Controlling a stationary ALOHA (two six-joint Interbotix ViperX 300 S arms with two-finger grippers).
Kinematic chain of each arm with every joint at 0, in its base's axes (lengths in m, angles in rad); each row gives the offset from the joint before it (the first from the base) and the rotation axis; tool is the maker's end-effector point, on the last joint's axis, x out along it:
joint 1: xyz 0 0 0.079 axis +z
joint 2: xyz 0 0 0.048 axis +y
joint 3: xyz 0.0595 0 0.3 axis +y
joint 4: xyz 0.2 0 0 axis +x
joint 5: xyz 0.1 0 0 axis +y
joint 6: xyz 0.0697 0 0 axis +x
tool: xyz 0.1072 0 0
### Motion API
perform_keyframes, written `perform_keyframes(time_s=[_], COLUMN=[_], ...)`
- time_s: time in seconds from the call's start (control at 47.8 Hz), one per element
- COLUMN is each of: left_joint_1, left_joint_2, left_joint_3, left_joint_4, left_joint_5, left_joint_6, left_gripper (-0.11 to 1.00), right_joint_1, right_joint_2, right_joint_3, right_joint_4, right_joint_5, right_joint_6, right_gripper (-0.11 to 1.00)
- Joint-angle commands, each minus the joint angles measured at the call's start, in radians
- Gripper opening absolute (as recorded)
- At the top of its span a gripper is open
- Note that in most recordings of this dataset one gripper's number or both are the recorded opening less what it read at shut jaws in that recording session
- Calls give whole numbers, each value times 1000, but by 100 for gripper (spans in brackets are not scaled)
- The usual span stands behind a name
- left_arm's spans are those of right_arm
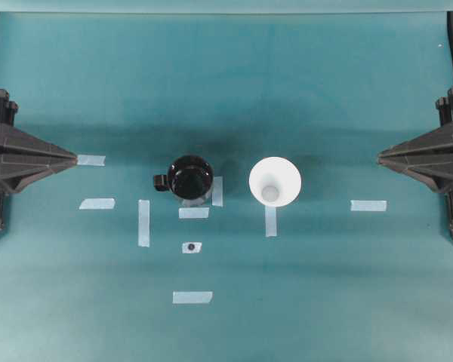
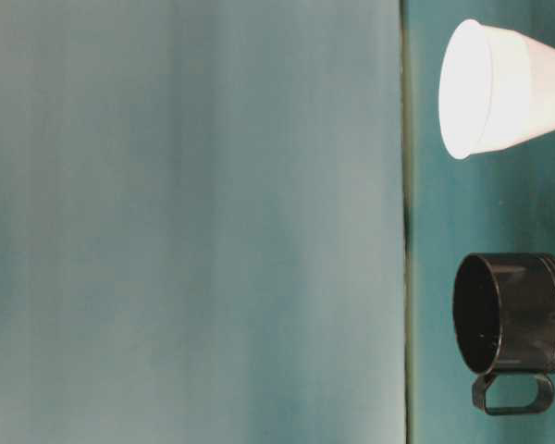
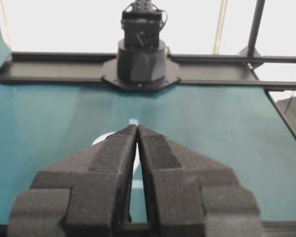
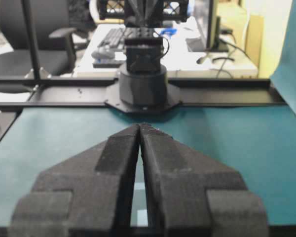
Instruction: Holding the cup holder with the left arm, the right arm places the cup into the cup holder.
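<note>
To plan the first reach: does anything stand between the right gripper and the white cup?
Nothing visible does. In the overhead view only bare teal table and one flat strip of tape lie between the right gripper and the cup.

We note the holder (image 1: 190, 176): glossy black, plastic-looking, smooth, catching highlights. Cup (image 1: 275, 181): matt white, smooth. Table (image 1: 325, 286): matt teal covering, faintly creased. Tape strips (image 1: 143, 222): pale, papery. Left gripper (image 3: 137, 132) and right gripper (image 4: 139, 129): grainy, matt black fingers.
</note>
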Motion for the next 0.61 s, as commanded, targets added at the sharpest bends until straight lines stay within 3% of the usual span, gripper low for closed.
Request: perform_keyframes(time_s=[0.0, 0.084, 0.167, 0.355, 0.585], left_joint_1=[-3, -6, -6, -6, -3], left_joint_2=[38, 67, 97, 133, 135], left_joint_3=[-26, -48, -67, -78, -121], left_joint_4=[8, 9, 9, 9, 11], left_joint_5=[-3, -3, -2, 67, 262], left_joint_6=[-32, -54, -60, -63, -58], left_gripper=[16, 10, 3, 3, 3], right_joint_1=[-12, -25, -35, -43, -54], right_joint_2=[26, 26, 26, 28, 78], right_joint_3=[-25, -26, -21, -8, -78], right_joint_4=[6, 58, 95, 97, 97], right_joint_5=[-14, -8, -5, 26, 261], right_joint_6=[0, 31, 80, 149, 169], right_gripper=[16, 18, 7, 2, 2])
